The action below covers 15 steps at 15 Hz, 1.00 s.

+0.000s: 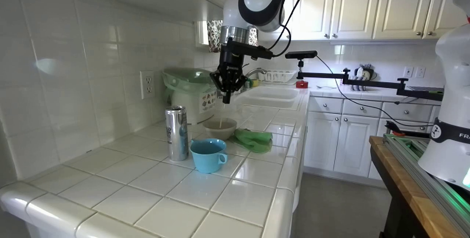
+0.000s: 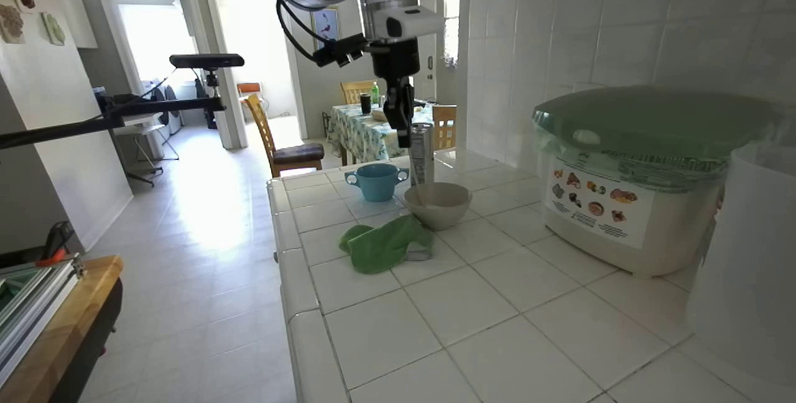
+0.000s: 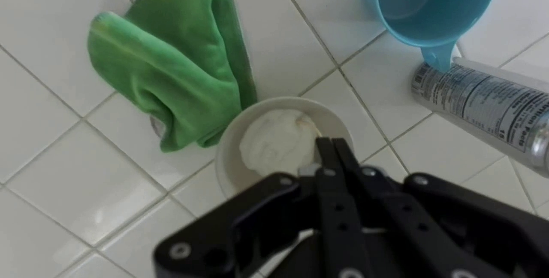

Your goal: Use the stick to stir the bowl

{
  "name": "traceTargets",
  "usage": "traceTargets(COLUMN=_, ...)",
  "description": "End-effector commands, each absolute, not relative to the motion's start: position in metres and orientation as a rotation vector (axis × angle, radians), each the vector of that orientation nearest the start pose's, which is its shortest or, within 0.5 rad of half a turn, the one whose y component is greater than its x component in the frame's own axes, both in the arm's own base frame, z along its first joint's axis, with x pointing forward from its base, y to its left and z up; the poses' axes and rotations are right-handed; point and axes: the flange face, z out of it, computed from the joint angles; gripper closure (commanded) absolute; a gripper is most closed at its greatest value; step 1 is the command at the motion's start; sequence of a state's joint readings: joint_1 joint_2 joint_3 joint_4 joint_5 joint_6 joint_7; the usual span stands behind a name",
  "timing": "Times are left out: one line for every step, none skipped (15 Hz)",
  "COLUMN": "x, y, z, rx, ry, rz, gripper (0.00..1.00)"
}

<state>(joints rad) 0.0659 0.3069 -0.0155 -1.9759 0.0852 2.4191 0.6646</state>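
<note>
Looking over a glossy white tiled counter (image 1: 176, 208) toward white panelled cupboards (image 1: 352, 6), past a light-blue handled cup (image 1: 205, 159), tall silver can (image 1: 177, 135), crumpled green cloth (image 3: 184, 63); losing cup and can past the wrist view's edges, barely tracing a thin pale straight stick (image 1: 220, 123) into a round off-white bowl (image 2: 443, 216); now poised on a bent white arm (image 1: 257, 1), aiming a black gripper (image 1: 226, 99) down, pinching tight on the stick

On my remote feed I make the bowl (image 3: 228, 158) off-white, its contents (image 3: 274, 143) white, the stick (image 1: 220, 123) pale tan. My gripper (image 3: 331, 139): black, silvery screws (image 3: 179, 250). Cup (image 1: 205, 159): plain light blue. Cloth (image 3: 184, 67): bright green, grey at one edge. Can (image 1: 177, 135): silver, dark print. Countertop (image 1: 176, 216): white squares, darker grout grid. Bin (image 2: 675, 229): cream, muted green top (image 2: 653, 120), white label (image 2: 600, 204) with multicoloured food pictures.
</note>
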Motion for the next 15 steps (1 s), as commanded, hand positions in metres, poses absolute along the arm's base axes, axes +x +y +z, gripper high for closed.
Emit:
traceTargets(x=0.601, y=0.015, z=0.338, rx=-2.841, ry=1.046, rz=-0.158, gripper=0.99)
traceTargets(x=0.600, y=0.011, z=0.342, rx=-2.844, ry=1.046, rz=-0.167, gripper=0.99)
traceTargets(x=0.601, y=0.008, z=0.346, rx=-2.854, ry=1.038, rz=-0.172, gripper=0.99)
traceTargets(x=0.602, y=0.007, z=0.351, rx=-2.859, ry=1.034, rz=-0.178, gripper=0.99)
traceTargets(x=0.603, y=0.009, z=0.354, rx=-2.859, ry=1.026, rz=-0.182, gripper=0.99)
traceTargets(x=0.604, y=0.012, z=0.357, rx=-2.862, ry=1.016, rz=-0.184, gripper=0.99)
traceTargets(x=0.604, y=0.015, z=0.359, rx=-2.865, ry=1.004, rz=-0.183, gripper=0.99)
traceTargets(x=0.603, y=0.019, z=0.364, rx=-2.872, ry=0.993, rz=-0.184, gripper=0.99)
traceTargets(x=0.603, y=0.023, z=0.368, rx=-2.878, ry=0.983, rz=-0.193, gripper=0.99)
traceTargets(x=0.602, y=0.026, z=0.371, rx=-2.885, ry=0.972, rz=-0.203, gripper=0.99)
traceTargets(x=0.602, y=0.028, z=0.376, rx=-2.892, ry=0.961, rz=-0.216, gripper=0.99)
traceTargets(x=0.601, y=0.030, z=0.382, rx=-2.900, ry=0.951, rz=-0.229, gripper=0.99)
traceTargets(x=0.601, y=0.032, z=0.388, rx=-2.906, ry=0.940, rz=-0.245, gripper=0.99)
traceTargets(x=0.601, y=0.034, z=0.394, rx=-2.914, ry=0.921, rz=-0.261, gripper=0.99)
traceTargets(x=0.600, y=0.038, z=0.400, rx=-2.920, ry=0.903, rz=-0.276, gripper=0.99)
